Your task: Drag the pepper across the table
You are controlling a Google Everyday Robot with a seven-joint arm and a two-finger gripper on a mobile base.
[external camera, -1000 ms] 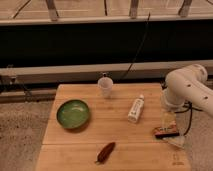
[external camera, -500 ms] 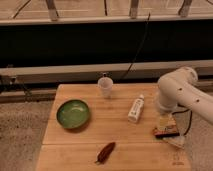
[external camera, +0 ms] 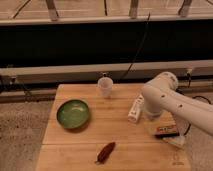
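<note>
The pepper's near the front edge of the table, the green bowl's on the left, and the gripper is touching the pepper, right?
Not quite. The gripper isn't touching the pepper; it is at the right of the table, by the white tube, as the camera view shows. The pepper's place and the green bowl on the left are correct.

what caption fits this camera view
The pepper lies untouched near the table front; gripper by the white tube at right

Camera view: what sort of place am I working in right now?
Probably an indoor test area: a bamboo table staged with a green bowl, cup and pepper, on speckled flooring beside a dark wall. The claw is over the table's right side, near the white tube.
</note>
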